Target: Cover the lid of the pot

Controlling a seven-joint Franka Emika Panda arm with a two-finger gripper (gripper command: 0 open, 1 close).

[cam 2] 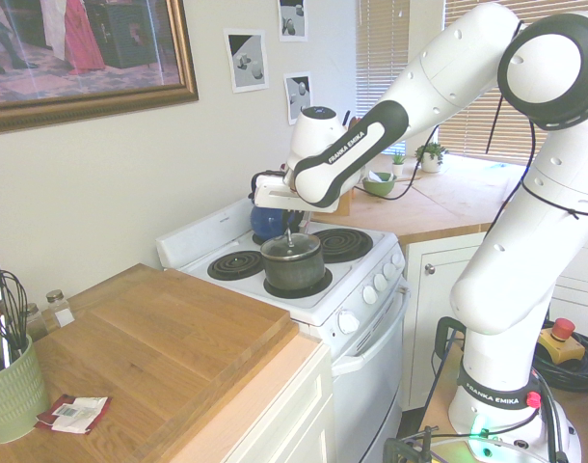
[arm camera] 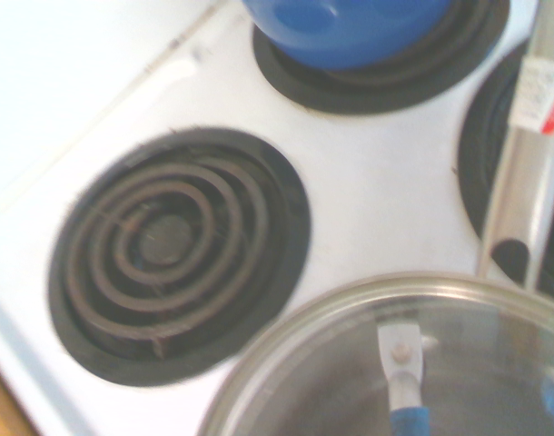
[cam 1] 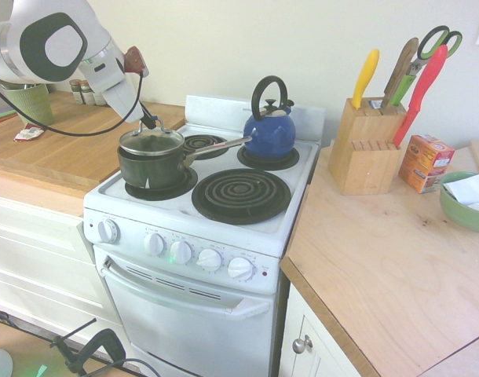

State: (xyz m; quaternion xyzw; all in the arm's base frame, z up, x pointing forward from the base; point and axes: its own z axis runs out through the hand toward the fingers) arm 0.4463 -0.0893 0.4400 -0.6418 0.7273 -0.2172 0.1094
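The dark pot (cam 1: 149,169) stands on the stove's front left burner, its long silver handle (cam 1: 220,146) pointing toward the kettle. The round glass lid (cam 1: 151,141) with a metal rim lies across the pot's mouth, roughly level. My gripper (cam 1: 148,122) reaches down from the upper left and is shut and empty just above the lid. The second exterior view shows the same: gripper (cam 2: 290,234) directly over the lid (cam 2: 291,247) and pot (cam 2: 294,270). In the wrist view the lid's rim (arm camera: 350,313) fills the lower part beside the pot handle (arm camera: 522,182).
A blue kettle (cam 1: 269,129) sits on the back right burner, close to the handle's tip. The white stove (cam 1: 302,204) has bare burners at front right (cam 1: 241,195) and back left (cam 1: 204,144). A knife block (cam 1: 367,145), an orange box (cam 1: 425,162) and a green bowl (cam 1: 458,212) stand on the right counter.
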